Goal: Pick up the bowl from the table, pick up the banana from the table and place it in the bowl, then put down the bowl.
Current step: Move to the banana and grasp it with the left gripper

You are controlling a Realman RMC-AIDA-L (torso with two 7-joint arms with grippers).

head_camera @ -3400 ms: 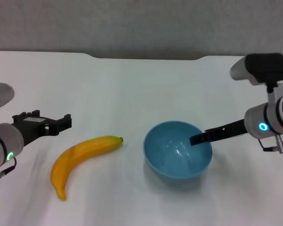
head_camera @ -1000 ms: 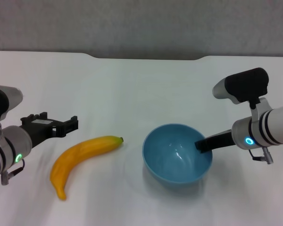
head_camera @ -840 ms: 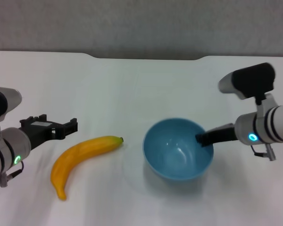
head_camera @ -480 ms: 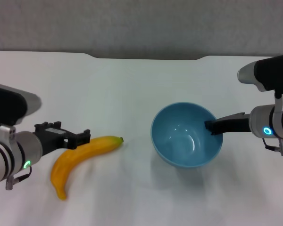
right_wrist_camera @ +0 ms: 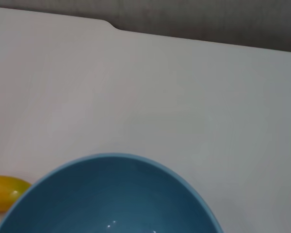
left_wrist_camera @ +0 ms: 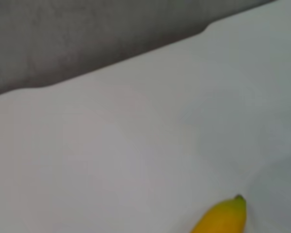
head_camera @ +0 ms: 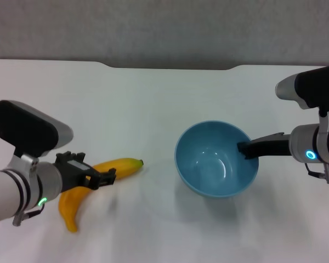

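Note:
The light-blue bowl [head_camera: 214, 161] hangs a little above the white table [head_camera: 153, 98], with its shadow under it. My right gripper [head_camera: 245, 149] is shut on the bowl's right rim. The bowl fills the lower part of the right wrist view [right_wrist_camera: 111, 199]. The yellow banana [head_camera: 124, 166] lies on the table left of the bowl. Its tip shows in the left wrist view [left_wrist_camera: 224, 217] and the right wrist view [right_wrist_camera: 2, 191]. My left gripper [head_camera: 105, 178] is open, low over the banana's middle, and hides part of it.
The table's far edge has a shallow notch [head_camera: 170, 67] with a grey wall behind it. Bare white tabletop lies between the banana and the bowl and across the far half.
My right gripper has lifted the bowl and carried it a little to the right. My left gripper has moved right and down from beside the banana to over its middle.

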